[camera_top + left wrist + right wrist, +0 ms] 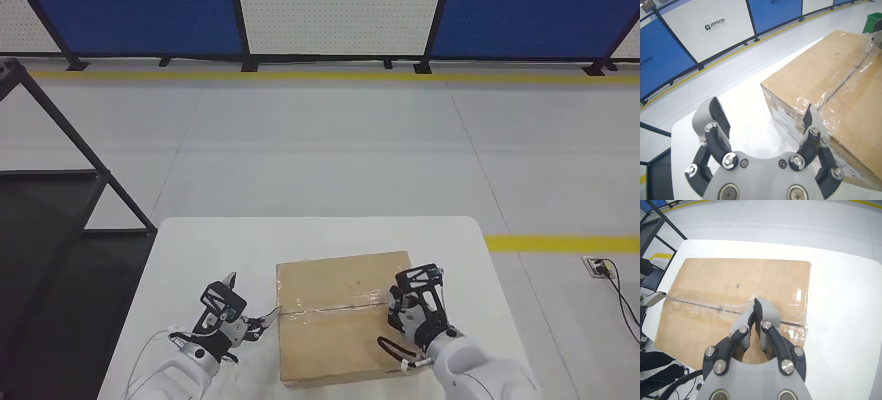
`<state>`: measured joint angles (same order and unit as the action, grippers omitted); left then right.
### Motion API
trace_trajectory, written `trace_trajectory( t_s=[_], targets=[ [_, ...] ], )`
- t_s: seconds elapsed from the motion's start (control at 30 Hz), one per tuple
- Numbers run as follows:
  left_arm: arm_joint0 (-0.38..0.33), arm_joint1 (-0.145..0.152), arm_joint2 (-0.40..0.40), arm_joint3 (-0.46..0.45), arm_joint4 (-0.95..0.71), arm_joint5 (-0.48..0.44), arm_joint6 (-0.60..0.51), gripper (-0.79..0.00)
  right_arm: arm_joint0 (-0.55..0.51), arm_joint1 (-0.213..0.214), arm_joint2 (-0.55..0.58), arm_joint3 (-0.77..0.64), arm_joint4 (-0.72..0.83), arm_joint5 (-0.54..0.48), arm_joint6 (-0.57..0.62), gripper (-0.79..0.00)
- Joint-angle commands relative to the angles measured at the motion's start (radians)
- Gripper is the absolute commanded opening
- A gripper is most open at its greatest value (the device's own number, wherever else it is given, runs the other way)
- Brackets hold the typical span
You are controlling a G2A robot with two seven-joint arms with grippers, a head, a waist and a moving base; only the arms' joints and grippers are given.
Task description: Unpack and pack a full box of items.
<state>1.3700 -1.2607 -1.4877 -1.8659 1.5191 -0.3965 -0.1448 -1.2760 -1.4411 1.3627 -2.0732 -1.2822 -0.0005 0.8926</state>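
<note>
A closed brown cardboard box (335, 320) stands on the white table with rounded corners (200, 260), in the half nearer to the robot. A strip of clear shiny tape (696, 306) runs across the top of the box along the middle seam, and the flaps are still down. A handwritten mark is on the top, and white paper labels (785, 121) are stuck on the side that faces the left arm.

The right gripper (754, 306) is over the top of the box, near its right end, directly on the seam. Its two fingers are pressed together, and a loose, crumpled piece of the tape is caught between them and lifted a little from the cardboard.

The left gripper (762, 109) is low over the table, just beside the left side of the box. Its jaws stand wide apart with nothing between them. One fingertip (655, 298) reaches the edge of the box where the seam ends; I cannot tell if it touches.

Behind the table stand blue and white partition panels (340, 25), with a yellow line (300, 75) on the floor before them. A green bin (872, 20) stands on the floor farther off.
</note>
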Motion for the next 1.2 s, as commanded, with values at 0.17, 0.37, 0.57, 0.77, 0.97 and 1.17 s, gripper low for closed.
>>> trace_trajectory(
  t_s=[0.17, 0.37, 0.57, 0.77, 0.97, 1.17],
  targets=[
    [0.007, 0.004, -0.001, -0.005, -0.008, -0.005, 0.014, 0.000, -0.022, 0.006, -0.031, -0.019, -0.115, 0.004, -0.024, -0.785],
    [0.013, 0.008, -0.004, -0.008, -0.015, -0.012, 0.018, 0.000, -0.020, 0.009, -0.085, -0.016, -0.241, 0.002, -0.015, -0.785],
    [0.022, 0.012, -0.011, -0.011, -0.027, -0.013, 0.022, 0.000, -0.009, 0.009, -0.119, -0.014, -0.308, 0.010, 0.010, -0.406],
    [0.026, 0.015, -0.011, -0.014, -0.028, -0.010, 0.024, 0.000, -0.017, 0.009, -0.129, -0.033, -0.346, 0.011, 0.024, -0.437],
    [0.030, 0.018, -0.005, -0.017, -0.024, -0.008, 0.026, 0.000, -0.034, 0.010, -0.132, -0.058, -0.368, 0.012, 0.023, -0.443],
    [0.036, 0.021, -0.003, -0.022, -0.023, -0.003, 0.029, 0.000, -0.051, 0.010, -0.125, -0.085, -0.367, 0.030, 0.004, -0.419]
  ],
)
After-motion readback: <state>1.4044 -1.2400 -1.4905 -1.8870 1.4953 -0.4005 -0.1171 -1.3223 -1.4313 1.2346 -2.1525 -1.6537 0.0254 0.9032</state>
